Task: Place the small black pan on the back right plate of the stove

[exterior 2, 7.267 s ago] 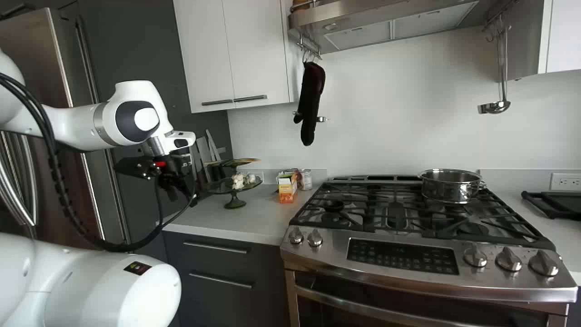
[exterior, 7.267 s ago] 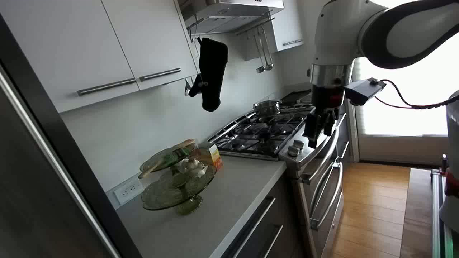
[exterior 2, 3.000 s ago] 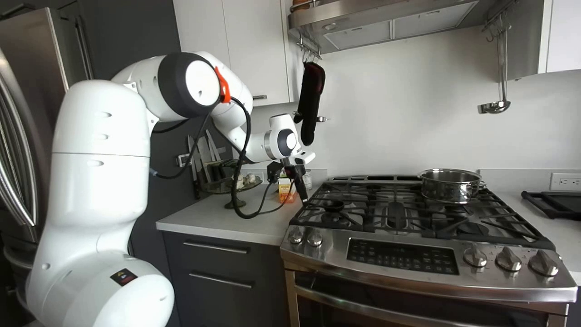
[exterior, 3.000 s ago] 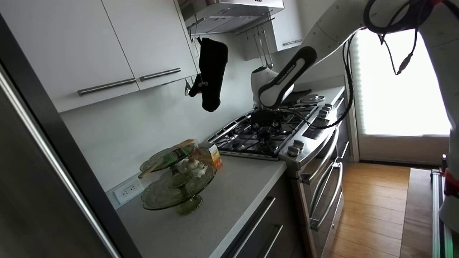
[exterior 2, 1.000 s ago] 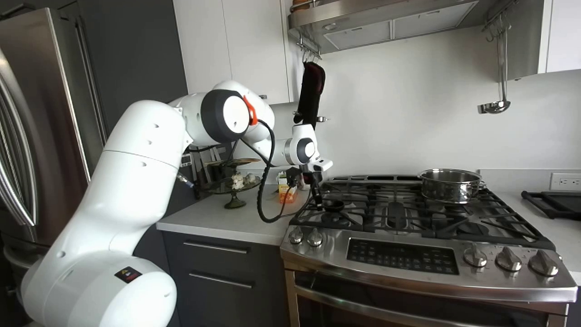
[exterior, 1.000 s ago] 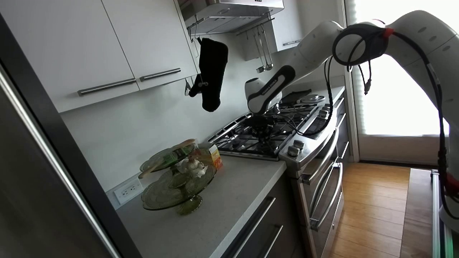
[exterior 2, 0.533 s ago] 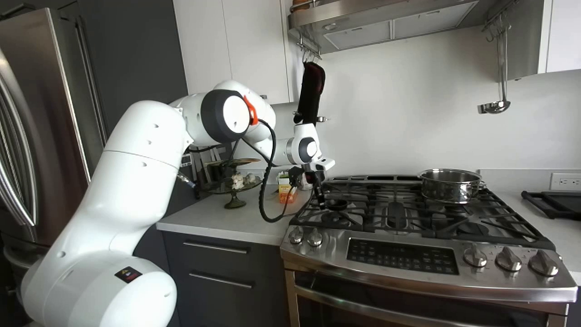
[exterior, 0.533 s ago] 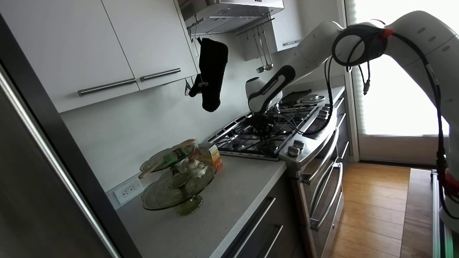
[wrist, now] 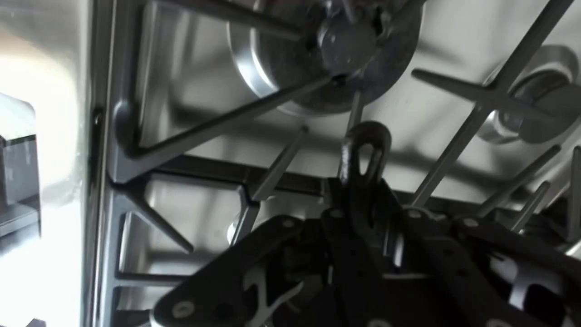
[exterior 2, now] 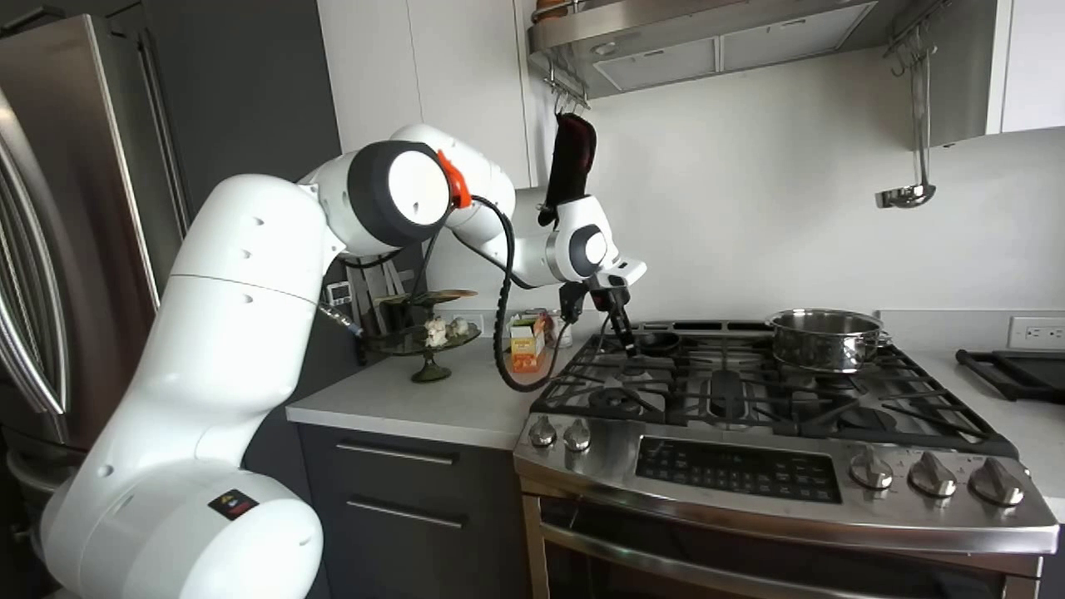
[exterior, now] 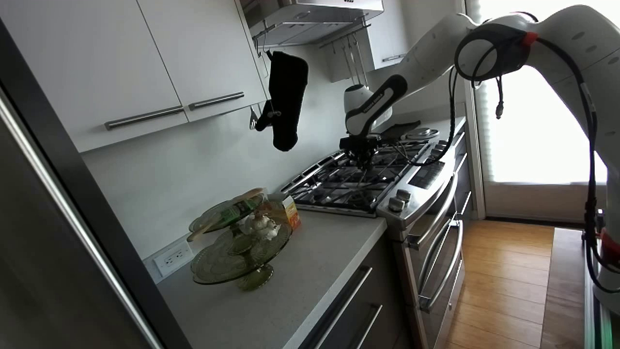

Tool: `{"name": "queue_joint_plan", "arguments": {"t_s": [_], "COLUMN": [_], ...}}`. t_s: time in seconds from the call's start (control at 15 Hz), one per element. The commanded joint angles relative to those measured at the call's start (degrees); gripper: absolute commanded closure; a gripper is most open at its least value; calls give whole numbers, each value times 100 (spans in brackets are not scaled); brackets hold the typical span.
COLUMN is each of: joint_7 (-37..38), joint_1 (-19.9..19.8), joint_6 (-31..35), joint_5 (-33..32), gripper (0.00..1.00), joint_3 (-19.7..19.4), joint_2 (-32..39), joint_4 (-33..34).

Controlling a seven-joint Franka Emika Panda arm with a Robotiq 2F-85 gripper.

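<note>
Robotiq gripper (exterior 2: 630, 345) clenched on looped handle (wrist: 370, 129) of small black pan (exterior 2: 659, 344), held over rear left of stainless-steel gas range (exterior 2: 607, 453); aloft or touching, unclear. Steel pot (exterior 2: 826, 345) stands well apart, rear right.

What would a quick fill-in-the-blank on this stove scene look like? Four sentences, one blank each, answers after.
1. The gripper holds the small black pan by its ____.
2. In an exterior view, the steel pot stands at the ____ right of the stove.
3. In that same view, right of the dark control display, ____ knobs line the front.
4. Of the two green glass plates, the white bulbs lie on the ____ one.
Missing words: handle; back; three; lower.
</note>
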Motion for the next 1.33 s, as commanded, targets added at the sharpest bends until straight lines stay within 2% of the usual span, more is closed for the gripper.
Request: {"name": "queue_joint_plan", "arguments": {"t_s": [0.0,0.27,0.33,0.53,0.73,0.8,1.07,1.27], "joint_7": [153,190,33,50,86,35,-286,-902], "joint_1": [-184,-524,-469,-608,-575,-605,-973,-1376], "joint_6": [336,543,297,389,390,356,-288,-902], "joint_5": [-148,-26,-33,-23,-26,-10,198,464], "gripper": [95,95,81,81,81,95,95,95], "joint_3": [-309,-583,-474,-557,-545,-537,-523,-420], "joint_2": [-199,-126,-33,-28,-29,29,439,806], "joint_4": [-326,-363,-171,-220,-221,-130,730,1481]}}
